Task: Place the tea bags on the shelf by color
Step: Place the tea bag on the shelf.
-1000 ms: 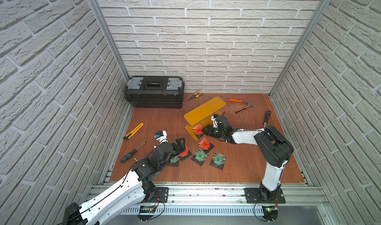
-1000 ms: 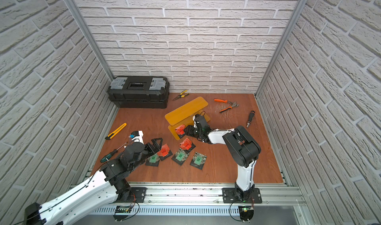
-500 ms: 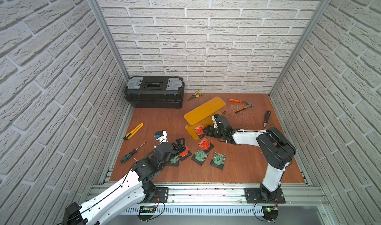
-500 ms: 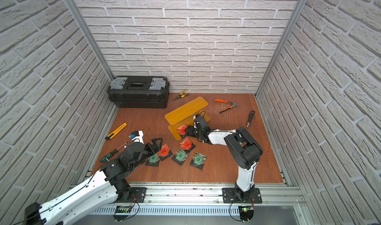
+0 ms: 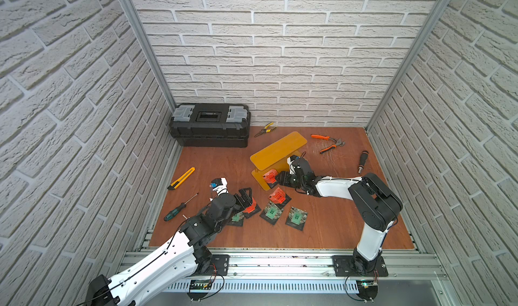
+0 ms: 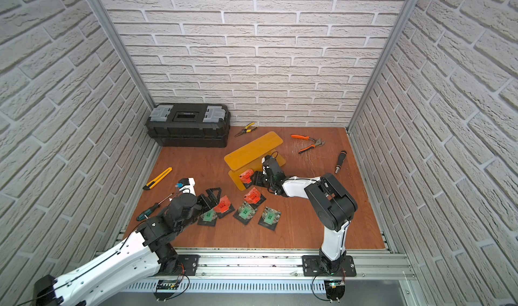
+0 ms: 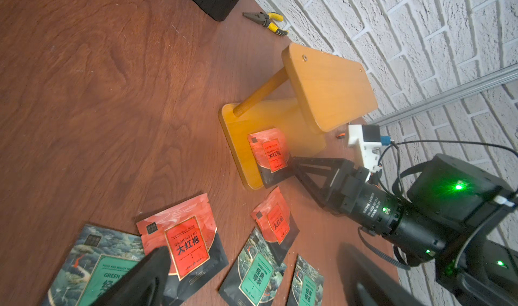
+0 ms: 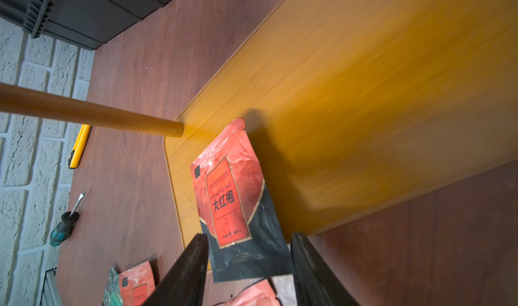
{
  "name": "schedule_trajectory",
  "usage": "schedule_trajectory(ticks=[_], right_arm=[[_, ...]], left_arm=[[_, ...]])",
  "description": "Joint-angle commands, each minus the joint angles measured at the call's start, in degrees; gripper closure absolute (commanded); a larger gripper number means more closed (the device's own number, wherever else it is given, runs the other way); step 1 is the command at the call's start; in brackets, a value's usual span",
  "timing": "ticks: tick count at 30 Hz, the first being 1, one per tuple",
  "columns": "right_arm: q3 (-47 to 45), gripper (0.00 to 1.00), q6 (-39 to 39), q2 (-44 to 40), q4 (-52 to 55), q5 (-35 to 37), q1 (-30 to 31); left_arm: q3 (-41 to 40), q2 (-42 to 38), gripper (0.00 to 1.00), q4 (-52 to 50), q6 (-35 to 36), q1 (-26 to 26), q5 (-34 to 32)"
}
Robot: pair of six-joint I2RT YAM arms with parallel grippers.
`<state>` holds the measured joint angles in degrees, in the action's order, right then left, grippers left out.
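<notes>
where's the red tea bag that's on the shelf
In both top views the red tea bag lies on the lower plate of the shelf, at its near left end, its black end overhanging toward the right gripper.

The shelf (image 5: 278,149) stands near the middle of the table (image 5: 336,229). One tea bag (image 5: 269,177) lies on its bottom plate, at the front edge. Five more tea bags (image 5: 296,218) lie on the table before the shelf. The toolbox (image 5: 210,125) sits behind, to the left. A knife (image 5: 181,178) and a screwdriver (image 5: 179,208) lie far left.
</notes>
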<state>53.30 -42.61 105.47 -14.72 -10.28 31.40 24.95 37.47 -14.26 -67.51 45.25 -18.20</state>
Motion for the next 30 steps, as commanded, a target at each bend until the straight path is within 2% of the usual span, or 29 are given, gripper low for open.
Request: schedule_trajectory(ticks=[1,11,30], right_arm=[[-0.22,0.48,0.16,-0.89,-2.73,-0.14,1.25],[0.82,0.48,3.08,-1.90,0.10,3.33,3.16],[-2.85,0.46,4.82,-8.39,1.45,10.28,3.27]], left_arm=[[-0.87,-0.05,0.02,0.55,0.06,-0.43,-0.52],[-1.12,-1.00,0.02,-0.04,0.06,-0.43,-0.71],[-1.04,-0.99,0.02,0.16,0.04,-0.43,-0.59]])
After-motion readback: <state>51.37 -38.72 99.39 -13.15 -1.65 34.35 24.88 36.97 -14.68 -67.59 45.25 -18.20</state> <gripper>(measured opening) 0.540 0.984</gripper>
